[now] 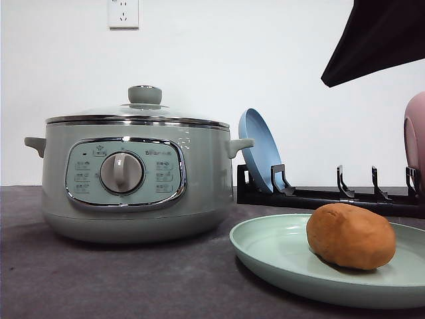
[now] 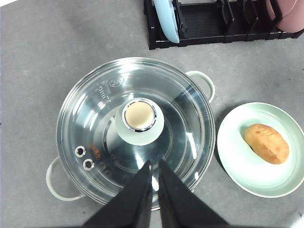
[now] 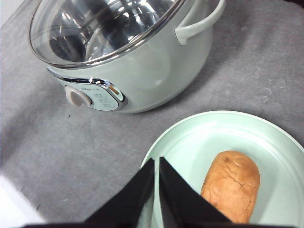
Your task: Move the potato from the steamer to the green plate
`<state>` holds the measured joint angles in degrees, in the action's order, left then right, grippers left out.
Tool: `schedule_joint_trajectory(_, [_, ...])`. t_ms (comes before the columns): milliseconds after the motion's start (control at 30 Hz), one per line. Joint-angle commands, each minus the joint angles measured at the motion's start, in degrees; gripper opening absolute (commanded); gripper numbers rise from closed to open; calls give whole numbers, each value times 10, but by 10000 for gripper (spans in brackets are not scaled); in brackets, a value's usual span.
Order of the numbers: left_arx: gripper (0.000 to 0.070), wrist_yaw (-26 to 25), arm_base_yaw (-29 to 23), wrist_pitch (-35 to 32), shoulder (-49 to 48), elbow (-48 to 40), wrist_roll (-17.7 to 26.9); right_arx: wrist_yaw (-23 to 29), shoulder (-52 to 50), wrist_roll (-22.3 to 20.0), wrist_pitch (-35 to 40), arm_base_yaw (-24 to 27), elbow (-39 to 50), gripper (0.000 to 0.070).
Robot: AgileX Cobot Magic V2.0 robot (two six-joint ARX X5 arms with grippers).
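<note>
The orange-brown potato lies on the pale green plate, to the right of the steamer. The steamer's glass lid is on, its green knob upright in the middle. My left gripper hangs above the lid, shut and empty, just short of the knob. Over the plate's near rim my right gripper is shut with nothing in it, beside the potato and apart from it.
Behind the plate stands a black dish rack holding a blue plate and a pink dish. The grey table stretches in front. A dark arm part hangs at upper right.
</note>
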<state>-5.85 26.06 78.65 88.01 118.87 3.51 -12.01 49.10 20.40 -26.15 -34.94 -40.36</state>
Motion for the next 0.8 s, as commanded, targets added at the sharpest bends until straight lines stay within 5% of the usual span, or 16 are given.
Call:
schedule_joint_trajectory(0, [11,0,3,-4,4,16,-1,0,2,-5,6,-5,-10,1])
schedule_joint_trajectory(433, [11,0,2,-12,1,16,9,0,2,-5,6,-5,-10,1])
schedule_joint_trajectory(567, [11,0,-5,-55,-19,16,16,0,2,-5,6,-5,-10,1])
schedule_joint_trajectory(767, [11,0,-48,-210,-94,7,16,0,2,-5,6,-5,-10,1])
